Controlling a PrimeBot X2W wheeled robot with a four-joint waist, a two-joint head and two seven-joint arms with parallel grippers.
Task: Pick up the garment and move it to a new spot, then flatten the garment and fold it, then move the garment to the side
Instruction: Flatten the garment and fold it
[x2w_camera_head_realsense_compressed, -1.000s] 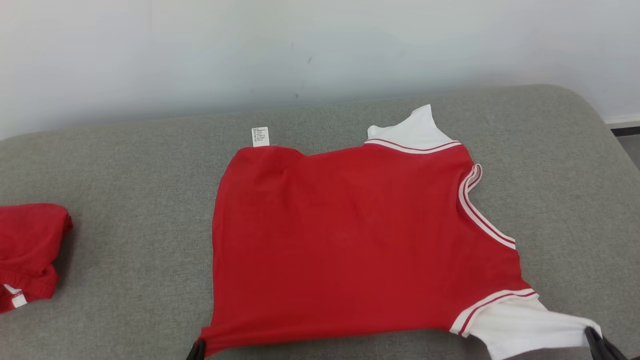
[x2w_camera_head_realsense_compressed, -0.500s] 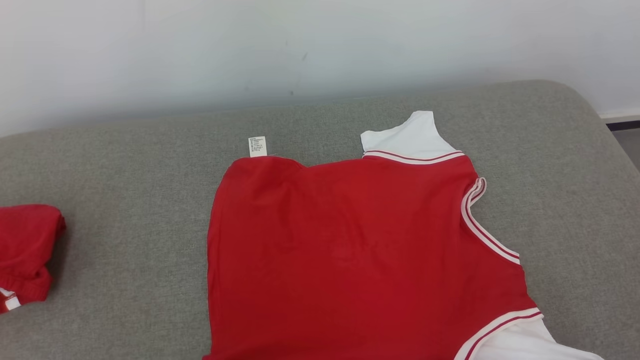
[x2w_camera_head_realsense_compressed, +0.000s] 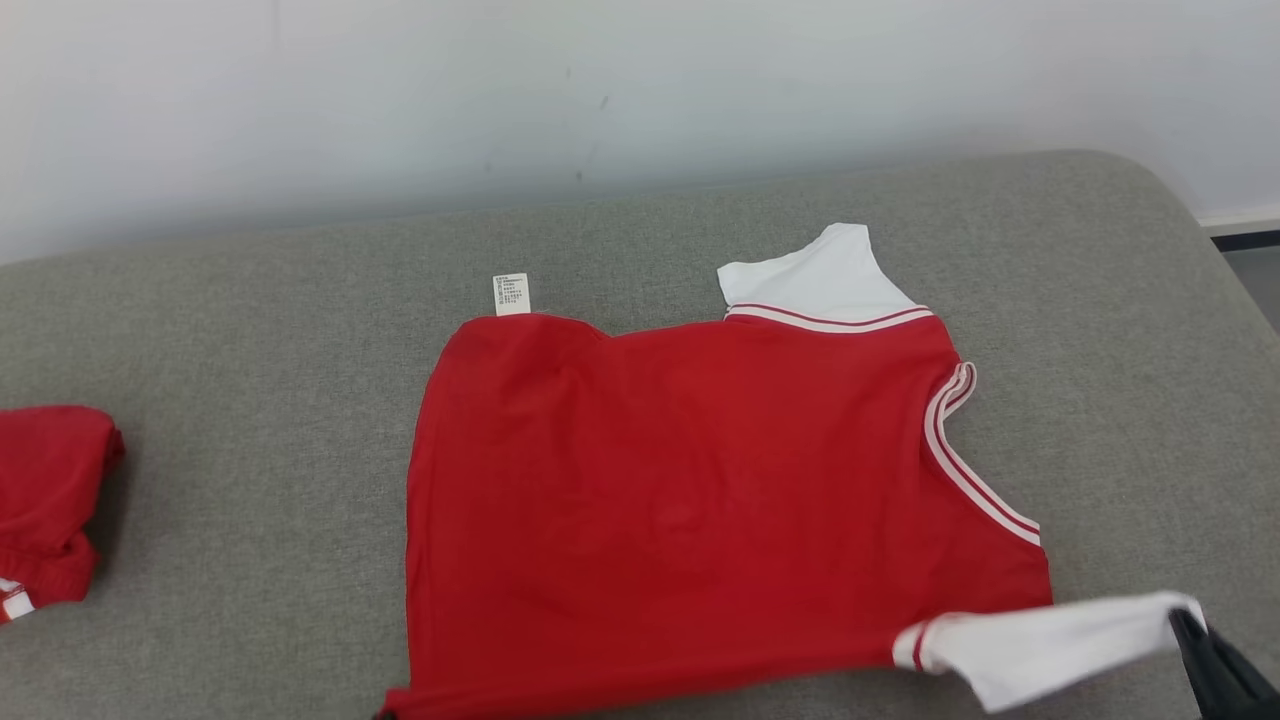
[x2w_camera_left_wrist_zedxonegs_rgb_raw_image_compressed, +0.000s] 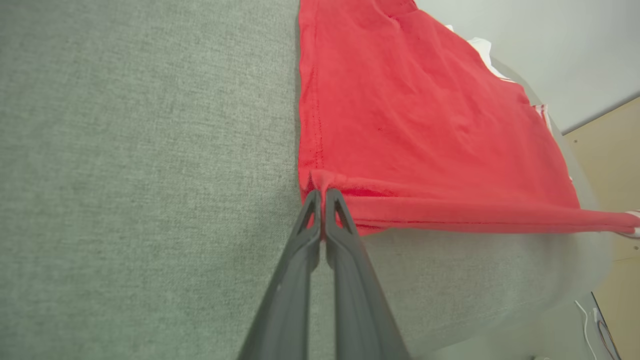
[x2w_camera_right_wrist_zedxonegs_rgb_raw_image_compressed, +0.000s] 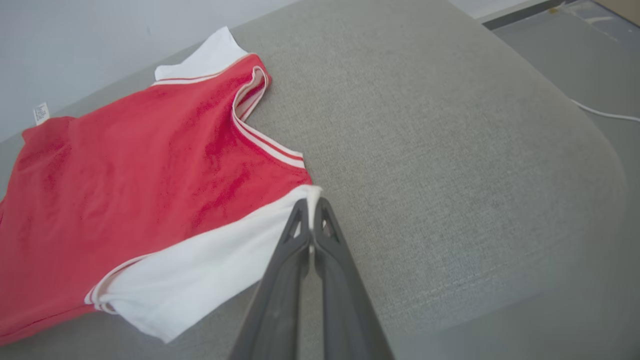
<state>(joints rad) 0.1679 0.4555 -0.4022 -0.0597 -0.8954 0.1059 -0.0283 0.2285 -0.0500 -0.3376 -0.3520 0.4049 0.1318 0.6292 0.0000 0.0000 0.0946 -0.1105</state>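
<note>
Grey fabric-covered cushion (x2w_camera_head_realsense_compressed: 250, 330): broad, rounded corners, back edge against a white wall (x2w_camera_head_realsense_compressed: 640, 90). Grey floor (x2w_camera_right_wrist_zedxonegs_rgb_raw_image_compressed: 575, 50) beyond its right end.

Red T-shirt (x2w_camera_head_realsense_compressed: 680, 500): spread on the cushion, centre to right in the head view. Hem toward the robot's left, neck toward its right. The body lies mostly flat with a few soft ripples. The near edge is raised and drawn into a straight line between the two grippers, along the cushion's front edge.

Second red garment (x2w_camera_head_realsense_compressed: 45, 500): bunched at the far left of the cushion, well apart from the T-shirt.

Near white sleeve (x2w_camera_head_realsense_compressed: 1050, 640): pulled out to the right, lifted off the cushion, red-and-white striped band at its seam. Far white sleeve (x2w_camera_head_realsense_compressed: 820, 275): flat on the cushion, pointing toward the wall.

Striped neckline (x2w_camera_head_realsense_compressed: 975, 480): runs along the right edge, its far end curled over.

Right gripper (x2w_camera_right_wrist_zedxonegs_rgb_raw_image_compressed: 312, 205): fingers pressed together, pinching the cuff end of the near sleeve.

Left gripper (x2w_camera_left_wrist_zedxonegs_rgb_raw_image_compressed: 322, 192): fingers pressed together on the near hem corner, red cloth puckered at the tips.

Care label (x2w_camera_head_realsense_compressed: 511, 294): small, white, sticking out of the far hem corner onto the cushion.

White cable (x2w_camera_right_wrist_zedxonegs_rgb_raw_image_compressed: 605, 116): thin, on the floor past the cushion's right end.
</note>
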